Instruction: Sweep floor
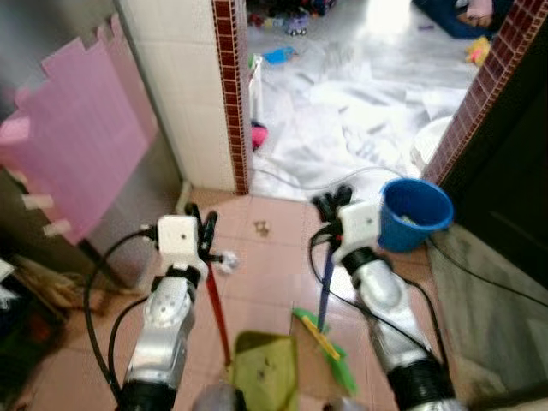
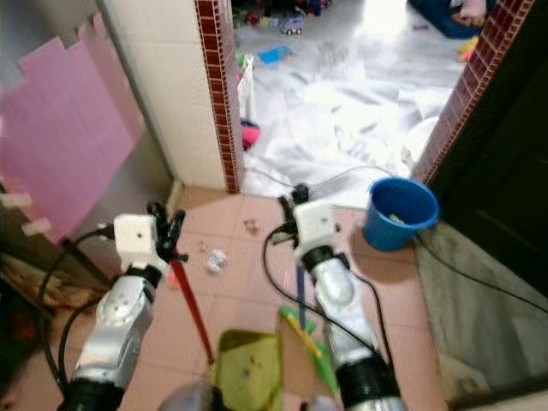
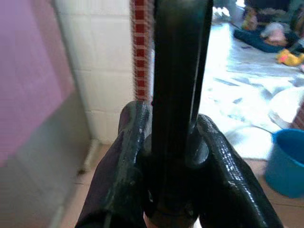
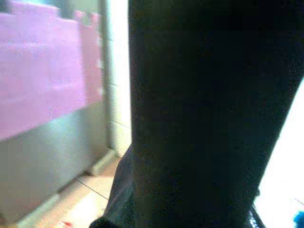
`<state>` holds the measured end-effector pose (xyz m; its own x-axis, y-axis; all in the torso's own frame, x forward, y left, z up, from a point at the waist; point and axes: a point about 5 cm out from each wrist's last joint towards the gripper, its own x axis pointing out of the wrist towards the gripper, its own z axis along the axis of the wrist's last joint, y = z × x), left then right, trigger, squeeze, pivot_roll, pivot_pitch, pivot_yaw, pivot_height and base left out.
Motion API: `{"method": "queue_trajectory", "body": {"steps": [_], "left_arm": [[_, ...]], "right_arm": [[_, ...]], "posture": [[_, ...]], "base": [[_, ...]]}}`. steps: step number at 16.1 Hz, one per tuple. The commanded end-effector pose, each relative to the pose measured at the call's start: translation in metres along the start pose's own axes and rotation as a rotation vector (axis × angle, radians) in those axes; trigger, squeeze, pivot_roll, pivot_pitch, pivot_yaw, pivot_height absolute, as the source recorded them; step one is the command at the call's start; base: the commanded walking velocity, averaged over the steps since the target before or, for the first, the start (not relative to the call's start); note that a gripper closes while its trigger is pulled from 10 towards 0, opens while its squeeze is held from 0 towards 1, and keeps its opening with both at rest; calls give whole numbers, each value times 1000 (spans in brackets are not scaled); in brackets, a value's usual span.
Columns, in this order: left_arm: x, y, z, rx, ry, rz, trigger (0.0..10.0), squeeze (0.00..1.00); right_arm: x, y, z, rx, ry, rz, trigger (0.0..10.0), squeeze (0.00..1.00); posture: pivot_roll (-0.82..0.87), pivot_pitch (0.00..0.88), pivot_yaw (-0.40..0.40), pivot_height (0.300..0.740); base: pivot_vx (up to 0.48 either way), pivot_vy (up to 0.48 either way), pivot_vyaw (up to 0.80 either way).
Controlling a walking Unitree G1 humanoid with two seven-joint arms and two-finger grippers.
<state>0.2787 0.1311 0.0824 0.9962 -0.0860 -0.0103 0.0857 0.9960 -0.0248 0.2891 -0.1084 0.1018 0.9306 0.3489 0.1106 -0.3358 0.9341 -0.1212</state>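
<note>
Left gripper (image 1: pixel 202 224) clamped on red dustpan handle (image 1: pixel 217 308); right gripper (image 1: pixel 331 204) clamped on blue broom handle (image 1: pixel 325 287). Crumpled paper (image 1: pixel 225 261) on floor (image 1: pixel 274 257), just beyond dustpan handle's raised top; broom head (image 1: pixel 330 349) lies toward 5 o'clock from it.

Left arm (image 1: pixel 163 330): silver, jointed shell, dark cuff at its base | right arm (image 1: pixel 390 321): the same finish | wrists: white boxy housings | fingers (image 1: pixel 208 229): long, glossy black | cables: black, looping off each wrist
</note>
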Motion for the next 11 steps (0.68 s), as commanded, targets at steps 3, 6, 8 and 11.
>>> {"method": "queue_trajectory", "body": {"steps": [3, 6, 8, 11], "left_arm": [[3, -3, 13, 19, -65, 23, 10000, 0], [2, -5, 13, 20, -77, 41, 10000, 0], [3, -7, 13, 19, -70, 27, 10000, 0], [4, -7, 12, 17, -65, 29, 10000, 0]], "right_arm": [[4, 4, 16, -10, -84, 33, 10000, 0], [4, 6, 17, -29, -95, 51, 10000, 0], [4, 6, 18, -43, -98, 63, 10000, 0], [5, 7, 18, -52, -101, 72, 10000, 0]], "posture": [[-52, 0, 56, 740], [-55, 0, 56, 740], [-56, 0, 53, 740], [-57, 0, 51, 740]], "base": [[0, 116, 800], [0, 0, 800], [0, 0, 800], [0, 0, 800]]}}
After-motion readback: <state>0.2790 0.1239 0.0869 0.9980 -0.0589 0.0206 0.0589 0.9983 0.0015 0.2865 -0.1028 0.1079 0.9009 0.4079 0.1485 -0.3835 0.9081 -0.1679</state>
